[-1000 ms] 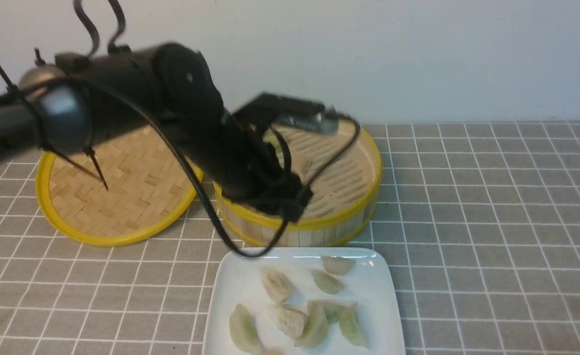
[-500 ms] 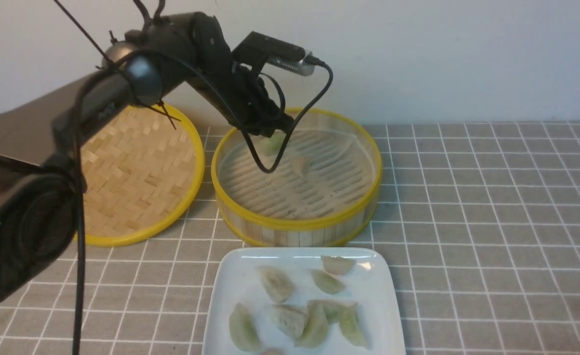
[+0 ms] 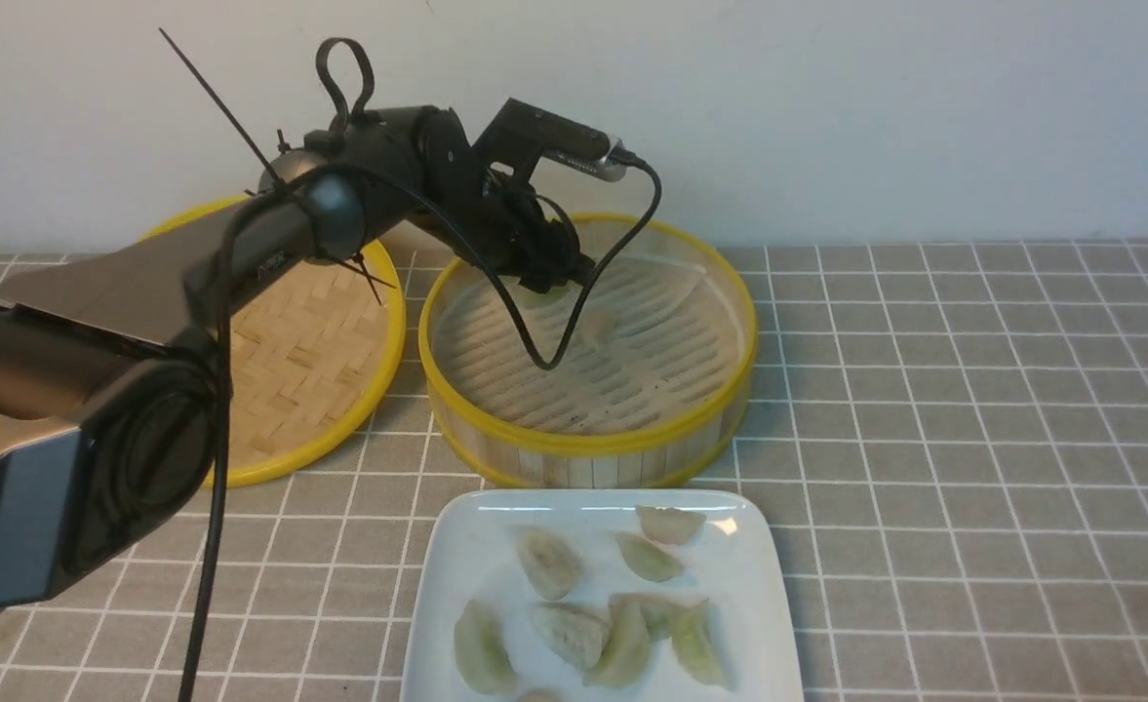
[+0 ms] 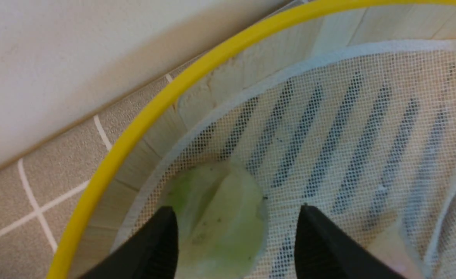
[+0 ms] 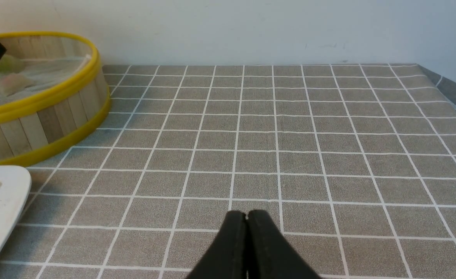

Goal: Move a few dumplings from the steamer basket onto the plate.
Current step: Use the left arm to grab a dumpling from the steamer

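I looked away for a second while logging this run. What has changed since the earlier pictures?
The left pincer swung from the near rim of the basket to its far side and came down. Open, it now straddles the green dumpling, not yet closed on it. Nothing was taken or let go. The lid, the plate and the dumplings on it stayed put.

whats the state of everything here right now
steamer basket, uncovered, two dumplings inside
lid, off, leaning against the wall beside the basket
plate, holding several dumplings
left gripper, open around the green dumpling, not closed
right gripper, shut, empty
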